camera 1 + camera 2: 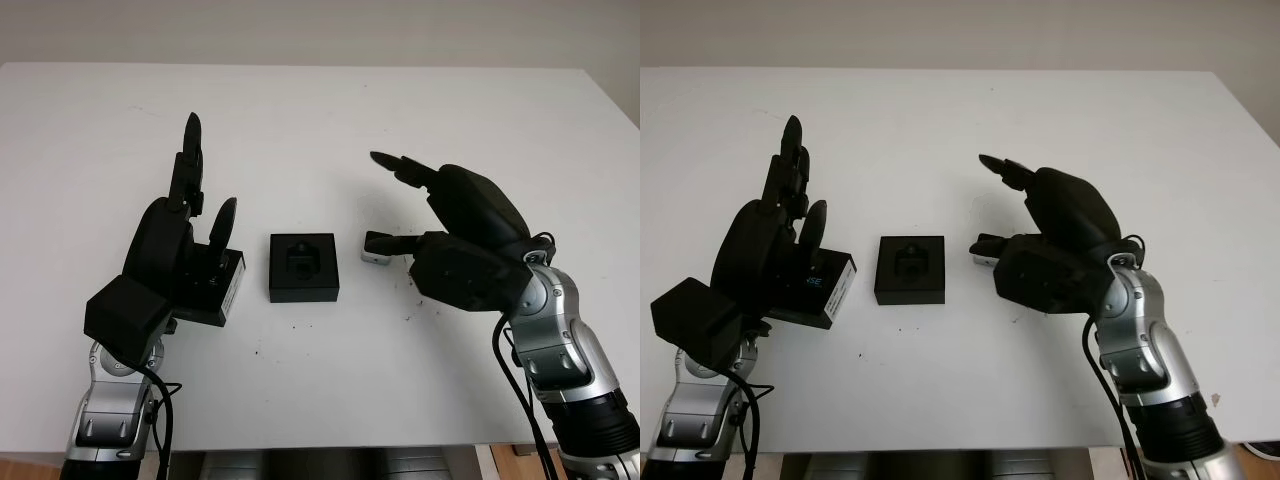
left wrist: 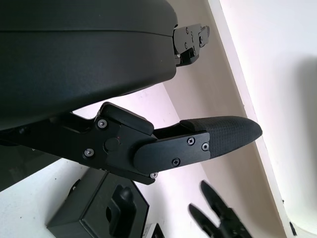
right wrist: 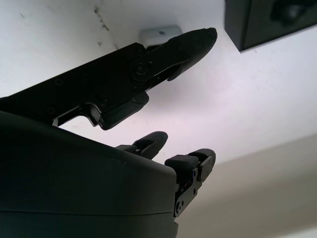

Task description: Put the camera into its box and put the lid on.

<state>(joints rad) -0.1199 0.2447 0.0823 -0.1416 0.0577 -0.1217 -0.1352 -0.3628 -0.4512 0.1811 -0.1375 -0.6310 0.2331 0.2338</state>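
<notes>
On the white table, wide bare surface runs to the far edge and both side edges; all items sit in the near middle band.

Right hand: holding nothing, fingers uncurled, right of centre, one fingertip beside the camera. Whether it touches cannot be told.

Left hand: holding nothing, fingers uncurled and pointing toward the far edge, left of centre, above the lid; no grip is visible.

Lid: black, white label on one side face, partly behind the left hand, just left of the box.

Box: black, square, open, moulded insert showing, at centre, apart from the lid.

Camera: small, pale, on the table, right of the box, outside it.
</notes>
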